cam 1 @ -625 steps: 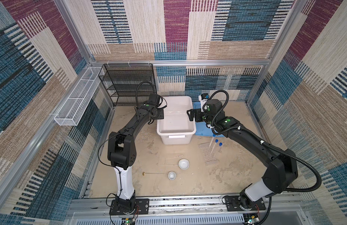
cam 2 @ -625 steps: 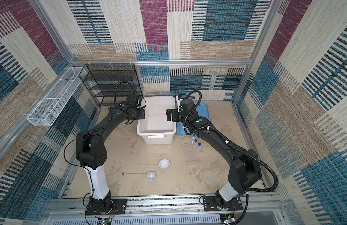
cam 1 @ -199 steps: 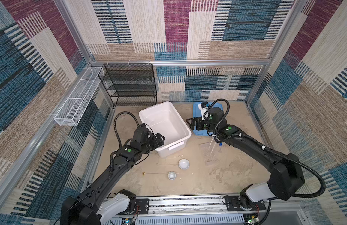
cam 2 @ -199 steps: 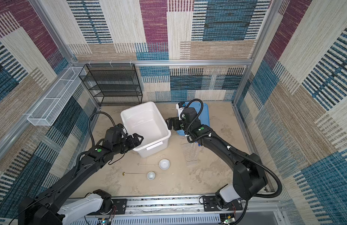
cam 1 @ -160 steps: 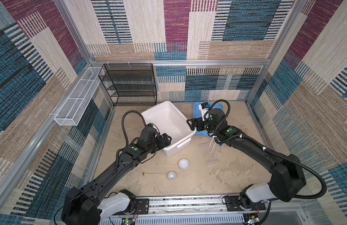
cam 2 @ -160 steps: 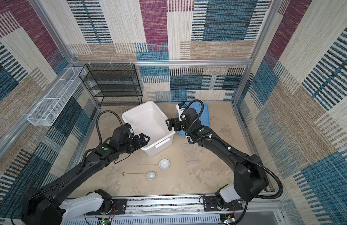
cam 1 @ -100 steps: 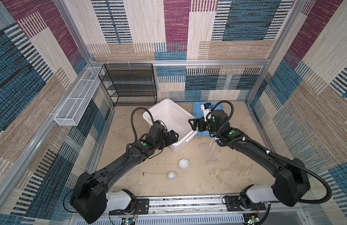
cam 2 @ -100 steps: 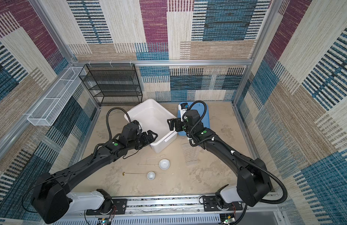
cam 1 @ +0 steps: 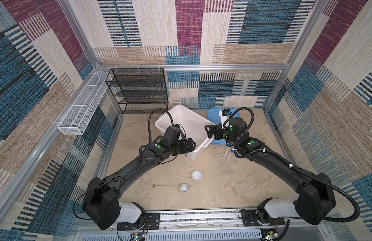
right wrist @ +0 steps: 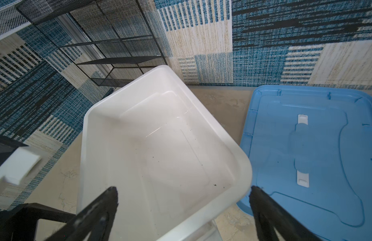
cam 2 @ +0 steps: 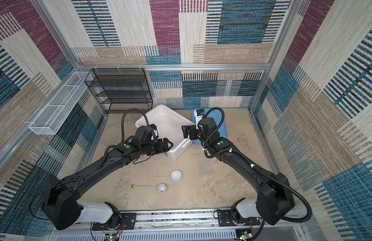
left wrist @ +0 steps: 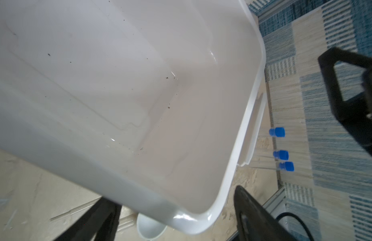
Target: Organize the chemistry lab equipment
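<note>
The left gripper (cam 1: 192, 145), jaws wide and clamping nothing, straddles a corner of the white bin (cam 1: 187, 122); the right gripper (cam 1: 209, 131), equally wide and empty, hangs over the corner beside the blue lid (right wrist: 306, 146). Nearer the bases lie two white bowls (cam 1: 197, 175), a brass-tipped rod (cam 1: 170, 185) and a pipette (cam 1: 186, 168); the blue-capped tubes (left wrist: 280, 154) stand under the right arm (cam 1: 270, 160), the clear rack (cam 2: 204, 167) barely discernible.

White bowl (cam 1: 197, 175), smaller bowl (cam 1: 184, 188) beside thin rod (cam 1: 168, 185), blue-capped tubes (left wrist: 280, 154) upright
</note>
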Available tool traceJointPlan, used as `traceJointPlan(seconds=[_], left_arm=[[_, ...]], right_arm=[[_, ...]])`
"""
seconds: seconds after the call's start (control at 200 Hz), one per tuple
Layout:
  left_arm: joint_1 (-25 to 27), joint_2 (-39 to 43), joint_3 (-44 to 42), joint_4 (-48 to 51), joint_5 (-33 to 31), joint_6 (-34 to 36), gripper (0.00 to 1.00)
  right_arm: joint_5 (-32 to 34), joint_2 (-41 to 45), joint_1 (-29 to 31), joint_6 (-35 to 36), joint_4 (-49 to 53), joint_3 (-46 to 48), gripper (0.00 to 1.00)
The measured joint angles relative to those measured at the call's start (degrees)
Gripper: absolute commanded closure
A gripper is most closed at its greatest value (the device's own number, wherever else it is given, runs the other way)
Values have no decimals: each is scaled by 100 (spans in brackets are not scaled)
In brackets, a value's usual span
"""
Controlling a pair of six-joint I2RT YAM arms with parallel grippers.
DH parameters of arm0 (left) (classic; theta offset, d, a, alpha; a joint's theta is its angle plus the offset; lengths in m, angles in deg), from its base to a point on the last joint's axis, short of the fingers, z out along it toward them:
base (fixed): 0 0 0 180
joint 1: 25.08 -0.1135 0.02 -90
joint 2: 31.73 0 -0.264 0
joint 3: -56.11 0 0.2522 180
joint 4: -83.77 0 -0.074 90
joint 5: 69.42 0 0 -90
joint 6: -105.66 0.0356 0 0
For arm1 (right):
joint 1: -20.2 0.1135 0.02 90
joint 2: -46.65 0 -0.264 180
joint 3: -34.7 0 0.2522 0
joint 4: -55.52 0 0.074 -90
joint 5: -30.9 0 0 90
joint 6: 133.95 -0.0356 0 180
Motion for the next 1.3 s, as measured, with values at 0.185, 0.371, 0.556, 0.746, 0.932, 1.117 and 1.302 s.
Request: traceJointPlan(seconds=[0.185,0.371,0.556,0.746,0.932,1.117,1.302], left_arm=[[-586,249,754,887,-306,1158,17],[-1563,-531,1458,977,-289,1974,16],[-2109,-1572,2356,1003,-656,2297,16],[-2277,-2227,2953,1097,-1300,2288,19],[-2291,-2739,3198,1049,-1639,2559,23],[-2347,-2981,3305,772,-1676,2946,29],[-2452,-3257,3418,713,-1574,3228,43]], right_arm=[[15,48,0,0,0,7,1],[-13,-20,0,0,-2,-17,1],[-72,-33,0,0,13,-22,1],[-70,-33,0,2,20,-20,1],[-70,-70,0,2,22,-11,1],[-68,-76,0,4,15,0,1],[-68,-114,0,2,11,2,1]])
